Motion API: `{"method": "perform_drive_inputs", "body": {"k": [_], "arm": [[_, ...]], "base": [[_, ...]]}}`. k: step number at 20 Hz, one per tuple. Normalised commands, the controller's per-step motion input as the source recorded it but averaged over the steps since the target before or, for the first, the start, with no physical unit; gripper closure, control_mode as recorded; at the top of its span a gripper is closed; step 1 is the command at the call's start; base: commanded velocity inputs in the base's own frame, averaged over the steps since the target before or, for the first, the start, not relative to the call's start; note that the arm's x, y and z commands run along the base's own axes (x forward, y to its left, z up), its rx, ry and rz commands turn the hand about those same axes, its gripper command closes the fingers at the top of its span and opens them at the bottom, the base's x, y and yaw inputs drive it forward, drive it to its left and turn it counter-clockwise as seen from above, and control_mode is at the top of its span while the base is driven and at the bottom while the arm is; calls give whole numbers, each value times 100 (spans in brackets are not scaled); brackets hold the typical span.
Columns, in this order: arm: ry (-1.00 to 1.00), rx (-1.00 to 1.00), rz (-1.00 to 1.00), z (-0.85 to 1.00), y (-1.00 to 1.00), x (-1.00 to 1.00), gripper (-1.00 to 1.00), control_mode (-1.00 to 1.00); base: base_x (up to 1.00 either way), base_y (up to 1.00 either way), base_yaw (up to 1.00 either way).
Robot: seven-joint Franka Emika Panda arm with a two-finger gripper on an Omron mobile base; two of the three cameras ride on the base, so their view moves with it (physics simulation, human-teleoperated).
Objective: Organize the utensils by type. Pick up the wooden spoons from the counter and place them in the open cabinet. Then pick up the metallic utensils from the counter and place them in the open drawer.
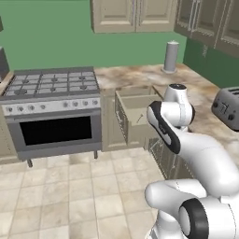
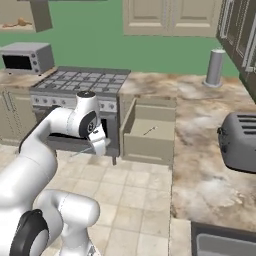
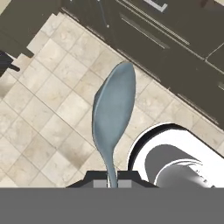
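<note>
My gripper (image 3: 112, 183) is shut on the thin handle of a silver spoon (image 3: 113, 109), whose pale bluish bowl points away from the hand over the tiled floor. In the right base view the gripper (image 2: 98, 142) hangs in front of the oven, left of the open drawer (image 2: 131, 127), with the spoon (image 2: 81, 152) sticking out to the left. A thin grey fork-like piece (image 2: 150, 131) lies inside the drawer (image 1: 122, 112). At the top left the cabinet (image 2: 42, 15) stands open with orange-brown wooden spoons (image 2: 20, 22) on its shelf. The marbled counter (image 2: 200, 125) runs to the right.
A stove with an oven (image 1: 51, 93) stands left of the drawer. A grey toaster (image 2: 240, 142) and a grey cylinder (image 2: 215, 67) sit on the counter, and a sink (image 2: 225, 245) is at the near right. A microwave (image 2: 27, 57) stands at the far left.
</note>
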Motion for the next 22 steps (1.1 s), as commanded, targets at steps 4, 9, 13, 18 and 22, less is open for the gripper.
{"method": "perform_drive_inputs", "body": {"k": [4,9,13,18,22], "arm": [[0,0,0,0,0,0,100,100],[0,0,0,0,0,0,100,100],[0,0,0,0,0,0,100,100],[0,0,0,0,0,0,100,100],[0,0,0,0,0,0,100,100]], "base": [[69,-43,0],[60,-44,0],[55,-40,0],[55,-33,0],[44,-29,2]]}}
